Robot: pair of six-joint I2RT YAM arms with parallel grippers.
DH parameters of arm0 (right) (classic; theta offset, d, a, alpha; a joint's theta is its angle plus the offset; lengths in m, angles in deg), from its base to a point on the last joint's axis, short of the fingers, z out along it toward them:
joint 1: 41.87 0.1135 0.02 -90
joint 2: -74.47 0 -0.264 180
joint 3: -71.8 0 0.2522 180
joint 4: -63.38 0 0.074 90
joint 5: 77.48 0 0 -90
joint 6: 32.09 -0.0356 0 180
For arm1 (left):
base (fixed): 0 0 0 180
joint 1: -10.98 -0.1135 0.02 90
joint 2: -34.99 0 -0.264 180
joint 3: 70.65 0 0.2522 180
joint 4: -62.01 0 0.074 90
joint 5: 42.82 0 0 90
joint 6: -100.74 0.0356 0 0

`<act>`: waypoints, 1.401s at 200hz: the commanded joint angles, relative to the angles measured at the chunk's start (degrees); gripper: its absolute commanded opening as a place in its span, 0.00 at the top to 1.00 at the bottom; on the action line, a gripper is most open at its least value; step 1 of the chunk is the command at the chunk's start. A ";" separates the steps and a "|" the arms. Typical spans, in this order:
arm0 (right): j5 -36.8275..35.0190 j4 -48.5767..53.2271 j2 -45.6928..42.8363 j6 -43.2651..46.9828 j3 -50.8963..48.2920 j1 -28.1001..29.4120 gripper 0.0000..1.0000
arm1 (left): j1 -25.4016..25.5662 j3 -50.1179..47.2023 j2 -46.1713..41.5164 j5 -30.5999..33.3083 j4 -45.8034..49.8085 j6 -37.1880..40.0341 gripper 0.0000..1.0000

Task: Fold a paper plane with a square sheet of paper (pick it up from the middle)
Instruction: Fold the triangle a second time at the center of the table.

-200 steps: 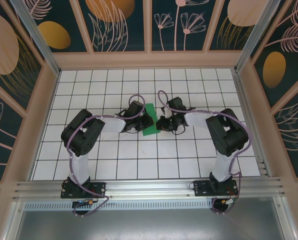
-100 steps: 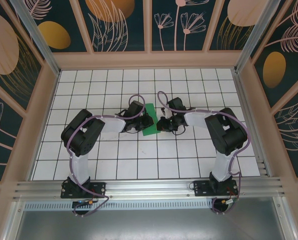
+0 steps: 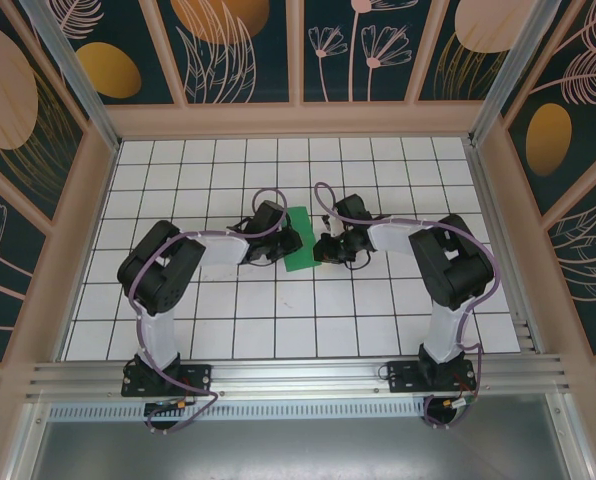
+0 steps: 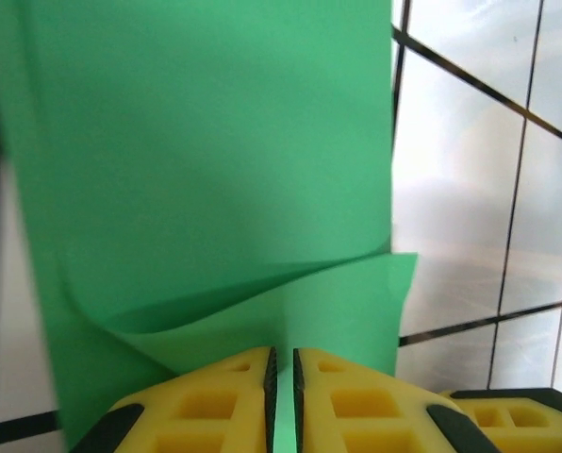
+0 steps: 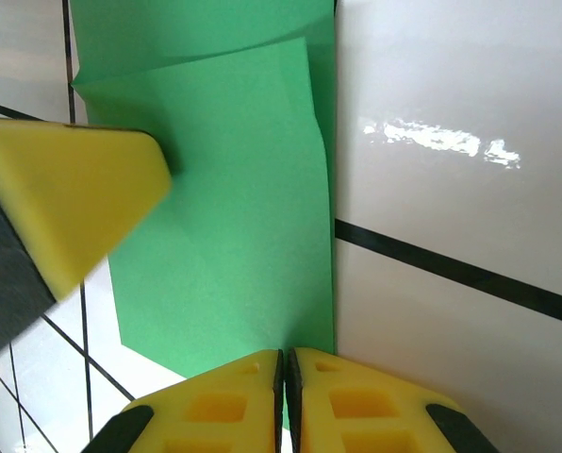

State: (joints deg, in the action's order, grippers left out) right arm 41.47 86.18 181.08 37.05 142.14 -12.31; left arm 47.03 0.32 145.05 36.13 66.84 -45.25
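Observation:
The square sheet of paper is bright green and lies folded into a narrow strip on the white grid table, between the two grippers. My left gripper meets its left edge. In the left wrist view a flap of the paper curls up and runs between the yellow fingers of that gripper, which is slightly open. My right gripper is at the strip's right side. In the right wrist view it is slightly open, low over the flat paper near its right edge. The left gripper's yellow fingertip is on the paper's far side.
The white grid table is boxed in by wooden frame walls on the left, back and right. An aluminium rail carrying both arm bases runs along the near edge. Purple cables loop over both wrists.
The left arm's elbow has swung slightly to the left and its wrist has shifted a little. The paper and the right arm stay where they were.

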 commanded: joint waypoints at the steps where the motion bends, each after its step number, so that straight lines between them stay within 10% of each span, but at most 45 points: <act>1: -3.37 4.32 2.60 1.17 -0.77 -0.64 0.85 | -1.41 -1.14 -2.94 4.28 2.46 1.29 0.84; 116: -3.37 4.25 3.27 0.65 -0.82 -0.65 0.85 | -0.17 -4.96 -6.57 -7.32 -13.67 2.15 0.79; 280: -3.90 4.58 3.59 0.74 -1.19 -0.29 0.84 | 1.39 2.87 0.77 8.93 8.30 3.43 0.81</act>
State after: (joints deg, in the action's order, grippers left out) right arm 42.04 86.15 181.43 37.03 142.21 -12.57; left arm 48.41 2.14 145.29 40.59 70.44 -42.43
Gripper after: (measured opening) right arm 0.153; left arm 0.191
